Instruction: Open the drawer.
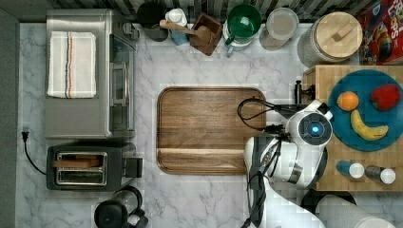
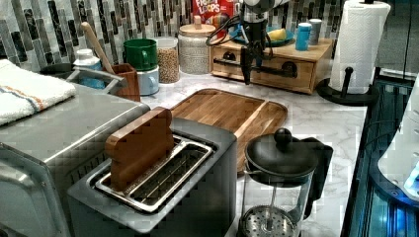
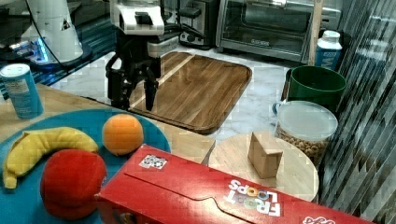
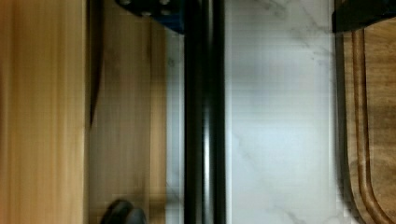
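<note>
The drawer (image 2: 267, 61) is the light wood front of a low box at the left view's back right, carrying a long black bar handle (image 2: 277, 71). My gripper (image 2: 249, 74) hangs straight down in front of that face, at the handle. From the right view the gripper (image 3: 134, 99) is open, its two black fingers (image 3: 150, 95) spread just past the box's front edge. The wrist view has the handle (image 4: 203, 116) running between the drawer wood (image 4: 126, 116) and the marble, with a finger on either side of it. The drawer front looks about flush with its box.
On top of the box rests a blue plate (image 1: 363, 78) with fruit, plus two small cans (image 1: 350, 168). The walnut cutting board (image 1: 209, 130) lies just in front of the drawer. A paper towel roll (image 2: 356, 47) stands beside the box. Jars and mugs (image 2: 192, 49) line the back wall.
</note>
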### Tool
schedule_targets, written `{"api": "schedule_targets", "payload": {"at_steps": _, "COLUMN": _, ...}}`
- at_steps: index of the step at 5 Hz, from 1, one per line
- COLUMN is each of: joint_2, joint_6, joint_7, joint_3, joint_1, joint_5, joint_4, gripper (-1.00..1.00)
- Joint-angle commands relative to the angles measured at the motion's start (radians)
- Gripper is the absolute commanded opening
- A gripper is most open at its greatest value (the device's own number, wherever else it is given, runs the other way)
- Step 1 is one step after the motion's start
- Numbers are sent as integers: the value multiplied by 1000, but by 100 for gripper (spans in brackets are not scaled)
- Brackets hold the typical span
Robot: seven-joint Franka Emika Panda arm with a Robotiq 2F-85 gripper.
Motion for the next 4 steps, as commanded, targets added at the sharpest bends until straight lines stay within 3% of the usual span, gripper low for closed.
{"api": "schedule_targets", "payload": {"at_steps": 1, "joint_2": -39, "joint_6": 34, "joint_7": 40, "joint_3": 150, "joint_1": 114, "joint_5": 104, "joint_4": -14, "gripper": 100}}
{"api": "schedule_targets", "payload": {"at_steps": 3, "joint_2": -64, "joint_6": 44, "joint_7": 181, "joint_3": 178, "joint_1": 185, "joint_5": 117, "joint_4": -54, "gripper": 100}}
{"api": "schedule_targets", "payload": {"at_steps": 4, "joint_2": -58, "joint_6": 55, "joint_7": 214, "joint_3": 208, "joint_1": 192, "joint_5": 133, "joint_4": -62, "gripper": 100}}
